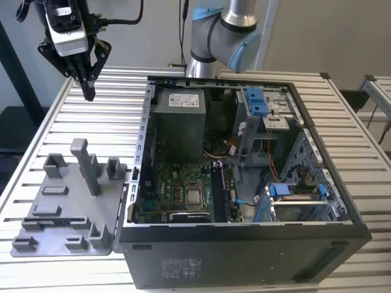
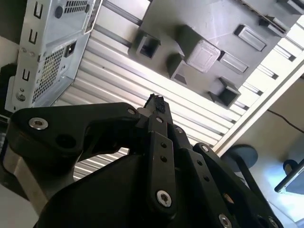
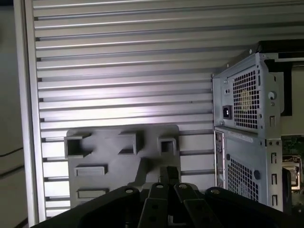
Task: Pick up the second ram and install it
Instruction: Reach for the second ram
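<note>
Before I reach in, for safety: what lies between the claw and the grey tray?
Nothing: in the exterior view that stretch is bare table slats; the claw hangs clear of the tray.

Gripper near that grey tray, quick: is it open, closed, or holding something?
Gripper: closed, fingertips together, nothing visible between them, up in the air near the grey tray.

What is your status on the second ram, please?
Gripper shut, empty, high above the table. Nearest the grey tray; second ram not in hand. Open computer case stands apart.
</note>
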`<state>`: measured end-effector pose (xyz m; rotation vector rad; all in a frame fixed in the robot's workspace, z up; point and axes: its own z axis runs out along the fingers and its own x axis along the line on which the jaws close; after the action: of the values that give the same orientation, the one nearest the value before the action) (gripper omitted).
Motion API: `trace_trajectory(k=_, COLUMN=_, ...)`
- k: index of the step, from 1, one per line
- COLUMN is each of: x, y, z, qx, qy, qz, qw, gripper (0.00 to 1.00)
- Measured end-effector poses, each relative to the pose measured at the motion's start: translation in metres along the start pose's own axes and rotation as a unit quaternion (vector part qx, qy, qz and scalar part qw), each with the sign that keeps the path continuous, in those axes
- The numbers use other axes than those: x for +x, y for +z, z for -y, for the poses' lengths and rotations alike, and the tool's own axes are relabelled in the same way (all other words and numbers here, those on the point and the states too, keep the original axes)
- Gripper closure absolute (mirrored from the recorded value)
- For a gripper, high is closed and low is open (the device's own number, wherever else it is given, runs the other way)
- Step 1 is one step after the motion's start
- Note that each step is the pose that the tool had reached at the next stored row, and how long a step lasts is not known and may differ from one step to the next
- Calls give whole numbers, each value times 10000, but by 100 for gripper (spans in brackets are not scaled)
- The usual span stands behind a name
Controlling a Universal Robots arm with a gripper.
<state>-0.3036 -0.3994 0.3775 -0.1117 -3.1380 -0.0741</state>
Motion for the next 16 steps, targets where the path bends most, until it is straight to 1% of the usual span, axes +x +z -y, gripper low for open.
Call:
trace_trajectory(k=6, x=103, y=24, z=8, qx=3, qy=3, qz=-50, qw=10000, gripper=89)
trace_trajectory(k=12, x=143, y=46, z=14, qx=8, qy=6, qz=-109, qw=9999, gripper=89)
trace_trajectory(k=14, x=158, y=55, z=16, qx=9, qy=7, qz=-122, qw=9999, gripper=89)
trace_trajectory(k=16, x=178, y=59, z=22, qx=9, qy=6, qz=-127, qw=9999, gripper=89)
